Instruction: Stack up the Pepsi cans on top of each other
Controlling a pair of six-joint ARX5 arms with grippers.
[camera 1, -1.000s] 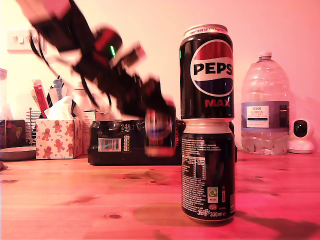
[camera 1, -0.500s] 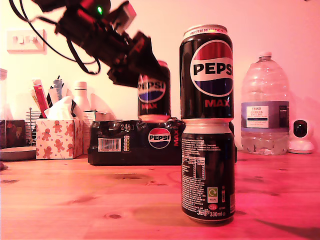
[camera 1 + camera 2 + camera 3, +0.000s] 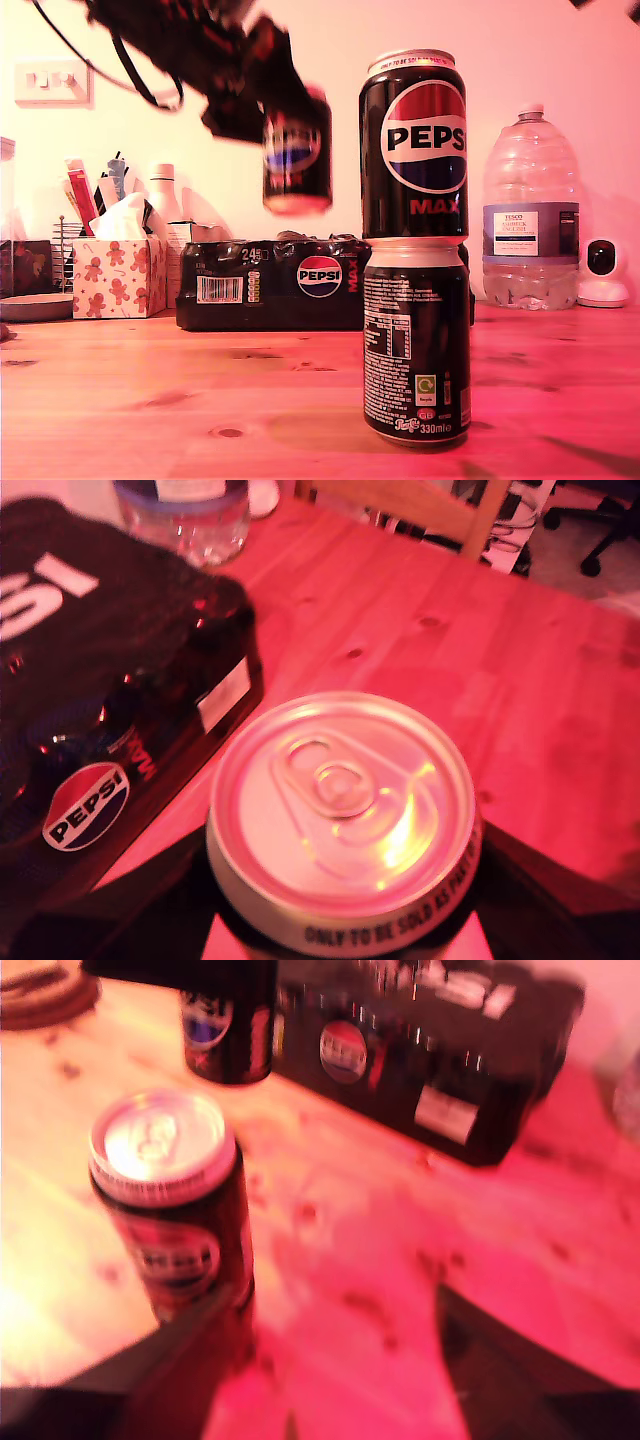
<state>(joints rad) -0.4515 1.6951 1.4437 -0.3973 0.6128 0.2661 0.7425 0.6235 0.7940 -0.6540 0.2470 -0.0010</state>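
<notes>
Two black Pepsi Max cans stand stacked in the foreground, the upper can logo-forward on the lower can. My first gripper is shut on the third Pepsi can, blurred, in the air above the pack and to the exterior view's left of the stack. Its silver top fills the first wrist view between the dark fingers. My second gripper is open and holds nothing, looking down on the stack's top can, with the lifted can beyond.
The black shrink-wrapped 24-pack lies behind the stack, below the lifted can. A clear water bottle and a small white camera stand at the exterior view's right. A patterned tissue box sits at its left on the wooden table.
The first gripper has lifted the third can from in front of the 24-pack to well above it. The two-can stack has not moved.
</notes>
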